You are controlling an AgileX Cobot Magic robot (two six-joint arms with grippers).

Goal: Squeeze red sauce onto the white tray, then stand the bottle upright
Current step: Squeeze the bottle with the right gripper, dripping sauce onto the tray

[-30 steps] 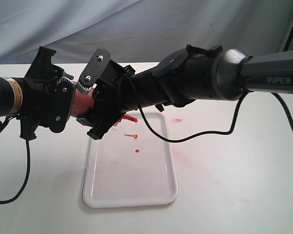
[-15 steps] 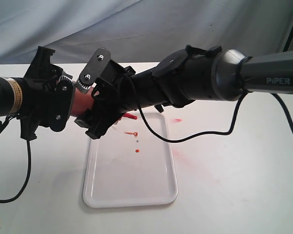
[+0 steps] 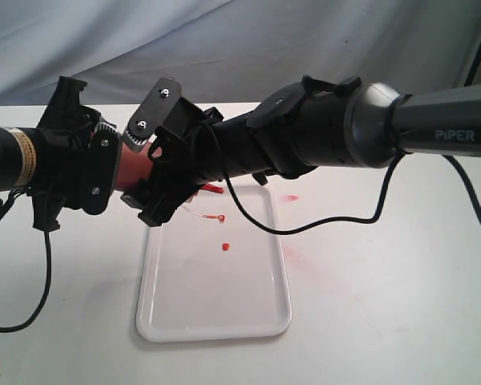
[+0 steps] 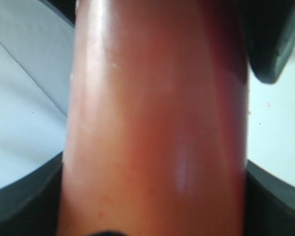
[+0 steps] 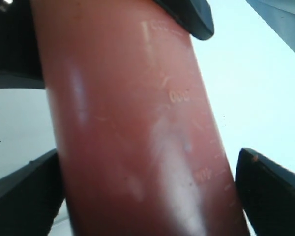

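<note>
The bottle [image 3: 135, 167] is held on its side above the far end of the white tray [image 3: 248, 317], its red nozzle [image 3: 214, 189] pointing over the tray and its tethered cap [image 3: 221, 217] dangling below. My left gripper [image 3: 116, 172] is shut on the bottle's body [image 4: 157, 123], a finger [image 4: 24, 196] pressing each side. My right gripper [image 3: 159, 178] reaches across and is shut on the same bottle [image 5: 137, 137], closer to the nozzle. A small round blob of red sauce [image 3: 224, 246] lies on the tray under the nozzle.
Faint pink smears [image 3: 290, 197] mark the white table right of the tray. A black cable [image 3: 321, 227] sags from the right arm over the tray's far right corner. Another cable [image 3: 40, 273] loops at the left. A grey cloth [image 3: 240, 40] hangs behind.
A drop that was falling half a second ago has landed on the blob on the tray. Both grippers and the bottle have stayed in place.
</note>
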